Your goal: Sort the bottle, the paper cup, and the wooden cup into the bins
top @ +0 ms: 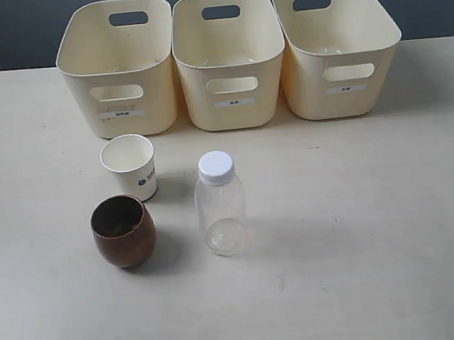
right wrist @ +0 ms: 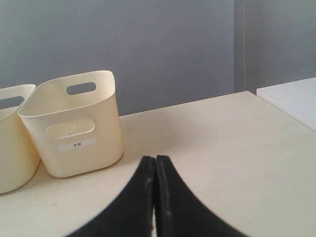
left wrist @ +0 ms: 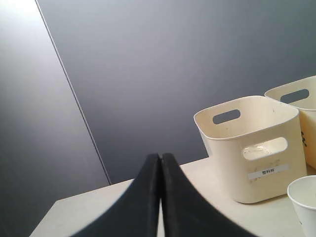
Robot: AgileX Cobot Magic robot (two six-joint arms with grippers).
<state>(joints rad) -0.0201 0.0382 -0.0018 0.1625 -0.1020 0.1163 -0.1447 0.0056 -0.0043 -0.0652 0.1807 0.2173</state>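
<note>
In the exterior view the clear bottle (top: 220, 204) with its white cap stands upright at the table's middle. Left of it sits the brown wooden cup (top: 123, 230), and just behind that the white paper cup (top: 129, 167). Three cream bins stand in a row at the back: left (top: 118, 68), middle (top: 229, 61), right (top: 336, 49). All look empty. Neither arm shows in the exterior view. My left gripper (left wrist: 160, 156) is shut on nothing, off to the left of the left bin (left wrist: 252, 148) and the paper cup's rim (left wrist: 303, 197). My right gripper (right wrist: 155, 158) is shut and empty, near the right bin (right wrist: 74, 126).
A dark grey wall (top: 28, 28) runs behind the bins. A white surface (right wrist: 291, 96) adjoins the table's right end. Bare tabletop (top: 361, 221) lies to the right of the bottle.
</note>
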